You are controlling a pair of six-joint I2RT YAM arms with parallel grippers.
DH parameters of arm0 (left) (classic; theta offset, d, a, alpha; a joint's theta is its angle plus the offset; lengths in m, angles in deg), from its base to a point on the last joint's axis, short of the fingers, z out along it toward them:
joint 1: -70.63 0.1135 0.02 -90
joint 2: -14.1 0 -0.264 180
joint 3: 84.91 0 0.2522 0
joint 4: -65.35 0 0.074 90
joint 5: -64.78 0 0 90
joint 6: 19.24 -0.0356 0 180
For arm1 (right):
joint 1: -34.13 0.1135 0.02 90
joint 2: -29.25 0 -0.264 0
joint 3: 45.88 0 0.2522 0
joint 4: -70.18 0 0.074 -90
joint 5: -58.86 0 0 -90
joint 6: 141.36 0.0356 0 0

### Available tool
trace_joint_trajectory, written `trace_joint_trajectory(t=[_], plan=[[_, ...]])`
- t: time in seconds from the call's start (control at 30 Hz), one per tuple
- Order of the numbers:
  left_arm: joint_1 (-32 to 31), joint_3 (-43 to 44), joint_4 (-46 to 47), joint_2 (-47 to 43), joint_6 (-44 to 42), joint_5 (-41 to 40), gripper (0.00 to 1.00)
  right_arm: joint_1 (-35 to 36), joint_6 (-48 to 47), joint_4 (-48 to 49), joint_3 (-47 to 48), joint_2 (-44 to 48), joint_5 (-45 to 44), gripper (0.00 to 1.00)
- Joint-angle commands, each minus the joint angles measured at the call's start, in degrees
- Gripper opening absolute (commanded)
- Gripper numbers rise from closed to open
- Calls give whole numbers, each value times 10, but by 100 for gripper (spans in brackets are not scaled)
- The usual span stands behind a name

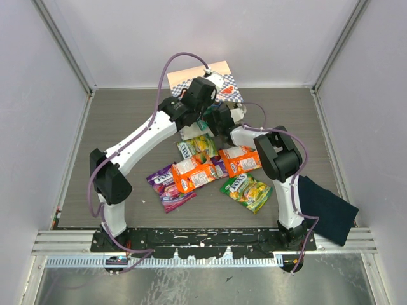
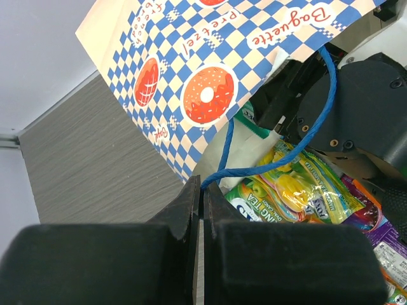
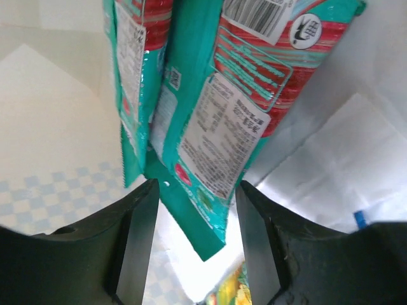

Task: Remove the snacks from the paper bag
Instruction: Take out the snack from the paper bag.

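My left jaws are clenched on the blue cord handle (image 2: 332, 95) of the paper bag (image 2: 191, 82) at twelve o'clock on the desk (image 1: 127, 114); right jaws, released, straddle a teal packet (image 3: 210, 127) inside. Other snacks (image 1: 191, 175) lie mid-desk.

The grey table (image 1: 114, 121) bears a cluster of snack packets (image 1: 203, 168) centrally and a navy cloth (image 1: 327, 208) near-right.

Looks like a robotics lab test cell, not anyone's home. 2 white arms (image 1: 143, 136) bolted down by a slotted aluminium rail (image 1: 63, 240) well in front of the left end effector (image 2: 202, 190), grey bench (image 1: 127, 114) under it, bare pale wall panels (image 1: 210, 38) boxing it in on 3 sides, purple cables (image 1: 166, 73) looping around.
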Motion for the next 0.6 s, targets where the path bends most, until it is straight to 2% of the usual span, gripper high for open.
trace_joint_trajectory(t=[0.0,0.1,0.27,0.57], plan=[[-2,18,4,-5,6,-12,0,-1,-47,-53,34,57,-21,60],[-3,19,4,-3,6,-11,0,0,-63,-76,34,71,-17,66],[-5,22,3,1,6,-9,0,2,-61,-47,12,75,-32,61],[-6,15,2,-5,0,-14,0,-1,-38,-68,25,42,-17,61]])
